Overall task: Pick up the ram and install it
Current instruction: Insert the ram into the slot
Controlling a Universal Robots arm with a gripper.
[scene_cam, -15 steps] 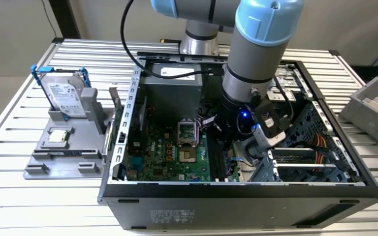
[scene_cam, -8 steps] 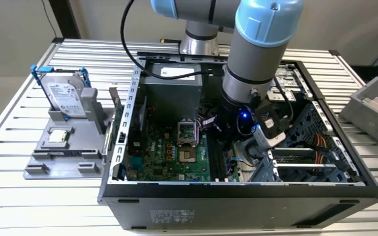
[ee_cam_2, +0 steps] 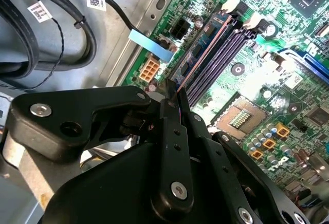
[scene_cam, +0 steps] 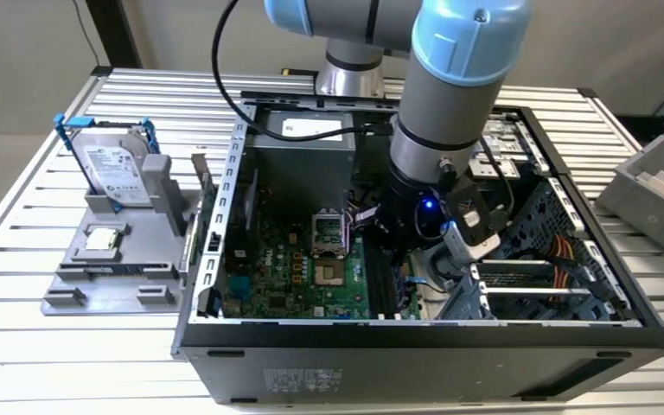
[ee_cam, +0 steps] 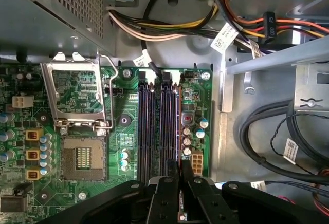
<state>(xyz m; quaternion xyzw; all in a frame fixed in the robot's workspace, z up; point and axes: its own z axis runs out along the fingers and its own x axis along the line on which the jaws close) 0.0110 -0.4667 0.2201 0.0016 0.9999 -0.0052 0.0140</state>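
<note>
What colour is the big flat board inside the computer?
Green. The motherboard shows best in the first wrist view.

arm (scene_cam: 448, 95): reaching steeply down | tool (ee_cam_2: 172, 98): fingers closed together

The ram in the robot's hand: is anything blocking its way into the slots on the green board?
Nothing visible does. In the second wrist view the ram, gripped by the hand, lies right along the outermost of the dark memory slots, which look empty. The black cables lie off the board, beside it.
</note>
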